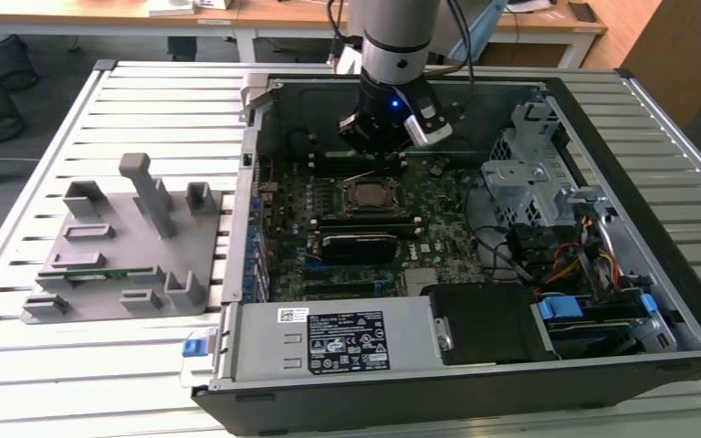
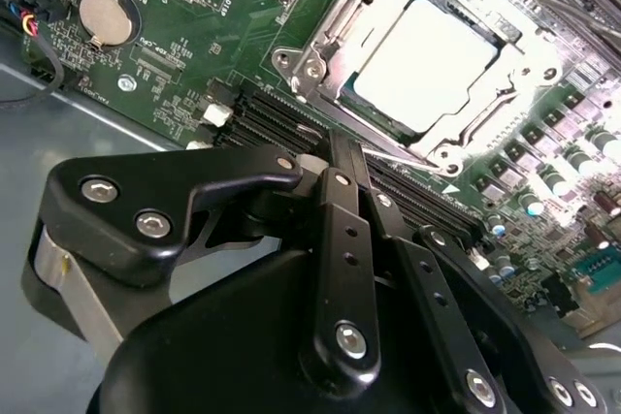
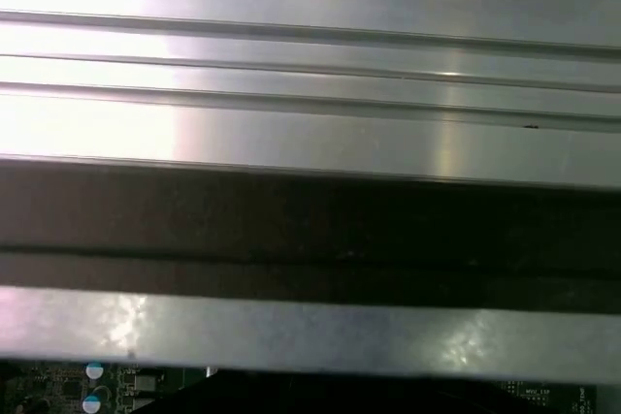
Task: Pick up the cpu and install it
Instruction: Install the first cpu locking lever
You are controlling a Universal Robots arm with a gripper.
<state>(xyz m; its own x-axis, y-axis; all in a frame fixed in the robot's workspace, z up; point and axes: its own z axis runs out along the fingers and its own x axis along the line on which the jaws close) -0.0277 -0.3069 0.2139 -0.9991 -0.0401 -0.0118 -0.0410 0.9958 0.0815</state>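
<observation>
The cpu (image 2: 427, 70), a flat square chip with a shiny silver top, lies inside the metal frame of the motherboard socket (image 2: 320, 55). In the exterior view the socket (image 1: 367, 192) sits mid-board inside the open computer case (image 1: 643, 219). My gripper (image 1: 375, 157) hangs on the arm just behind the socket, low over the board. In the second wrist view the black gripper (image 2: 340, 147) points at the memory slots beside the socket, a short way off the cpu. Its fingers are together, with nothing between them.
A grey fixture (image 1: 120, 246) stands on the slatted table at the exterior view's left, with a green memory stick (image 1: 95, 272) in it. Drive cages and cables (image 1: 558, 237) crowd the case's right side. A power supply (image 1: 339, 339) lines the near wall. A coin battery (image 2: 105, 16) sits on the board.
</observation>
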